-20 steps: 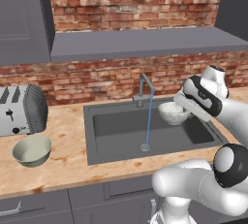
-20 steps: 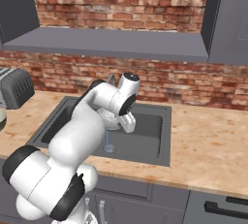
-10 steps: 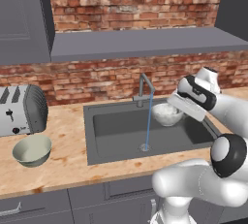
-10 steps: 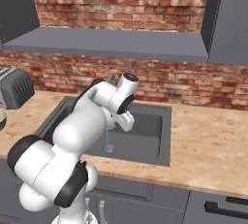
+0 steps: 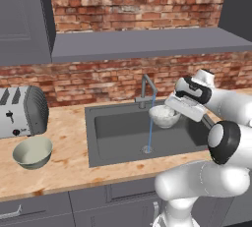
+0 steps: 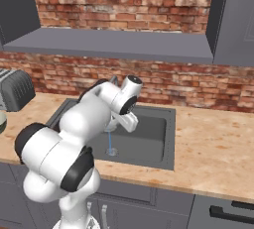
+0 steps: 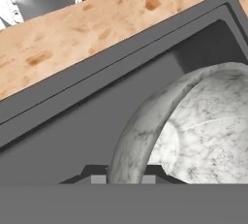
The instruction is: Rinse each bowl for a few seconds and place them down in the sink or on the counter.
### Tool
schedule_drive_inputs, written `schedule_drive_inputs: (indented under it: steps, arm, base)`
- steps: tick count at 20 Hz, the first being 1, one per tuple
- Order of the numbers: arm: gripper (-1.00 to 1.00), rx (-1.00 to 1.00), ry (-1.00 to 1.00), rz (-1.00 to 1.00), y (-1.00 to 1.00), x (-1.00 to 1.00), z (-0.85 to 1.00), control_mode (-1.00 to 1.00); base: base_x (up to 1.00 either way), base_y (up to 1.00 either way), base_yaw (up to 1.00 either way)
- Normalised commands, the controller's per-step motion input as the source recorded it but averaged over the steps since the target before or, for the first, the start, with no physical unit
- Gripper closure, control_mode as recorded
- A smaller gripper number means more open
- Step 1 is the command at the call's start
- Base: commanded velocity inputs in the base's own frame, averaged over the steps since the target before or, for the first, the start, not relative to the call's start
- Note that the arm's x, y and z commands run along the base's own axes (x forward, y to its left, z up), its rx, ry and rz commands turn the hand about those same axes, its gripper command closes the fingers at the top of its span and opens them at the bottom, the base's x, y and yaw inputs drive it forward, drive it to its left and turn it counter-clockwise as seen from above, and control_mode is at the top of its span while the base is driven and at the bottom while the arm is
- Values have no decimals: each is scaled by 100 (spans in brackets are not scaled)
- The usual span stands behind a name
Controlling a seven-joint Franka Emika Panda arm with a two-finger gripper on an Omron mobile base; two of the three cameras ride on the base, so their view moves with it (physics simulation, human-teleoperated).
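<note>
While the hand (image 5: 173, 109) pinches its rim, the speckled round bowl (image 5: 164, 116) hangs over the dark sink (image 5: 118, 137) — beside a thin stream.

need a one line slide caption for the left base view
Claw holds the speckled bowl beside the running tap above the sink; cream bowl waits on the counter.

The wood-grain counter (image 5: 64, 167) carries a toaster (image 5: 22, 111) and a cream bowl (image 5: 32, 152).

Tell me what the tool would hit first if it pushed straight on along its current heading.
Likely the sink's dark floor. The tool, shut on the speckled bowl, points down into the basin in the hand view; depth there is unclear.
</note>
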Motion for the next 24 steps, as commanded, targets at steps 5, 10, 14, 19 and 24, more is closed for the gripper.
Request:
schedule_drive_inputs:
  steps: [5,10,14,19,24]
  arm:
    - [100,2,0,9,2,32,-13,-100]
    - [100,2,0,8,0,27,-13,-100]
    - [100,3,0,7,0,21,-13,-100]
    - [100,3,-2,7,-9,4,-5,-100]
    - [100,1,-4,6,-18,-3,1,-100]
  base:
    - [0,0,0]
    - [0,0,0]
    - [0,0,0]
    - [0,0,0]
    - [0,0,0]
